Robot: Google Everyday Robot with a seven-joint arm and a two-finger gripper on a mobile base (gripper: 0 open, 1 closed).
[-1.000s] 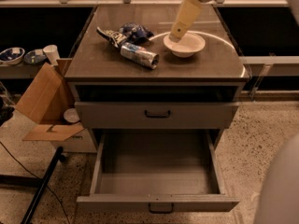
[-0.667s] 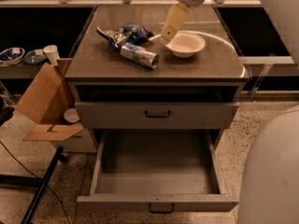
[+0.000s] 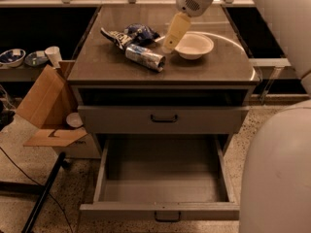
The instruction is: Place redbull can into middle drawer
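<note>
The redbull can [image 3: 145, 57] lies on its side on the cabinet top [image 3: 102, 64], left of centre, silver and blue. My gripper [image 3: 169, 44] hangs from the arm at the top of the camera view. It is just right of the can and at the left rim of the white bowl [image 3: 193, 45], not touching the can. The middle drawer [image 3: 165, 178] is pulled open below, showing its bare grey floor and side walls, with a dark bar handle [image 3: 167, 216] on its front.
A blue-and-white snack bag [image 3: 131, 33] lies behind the can. A closed grey drawer front [image 3: 164, 118] sits above the open one. A cardboard box [image 3: 43, 106] stands at the left. The robot's white body [image 3: 277, 174] fills the right side.
My gripper has moved left, from over the bowl to the bowl's left rim, closer to the can. The can and the drawer have not moved.
</note>
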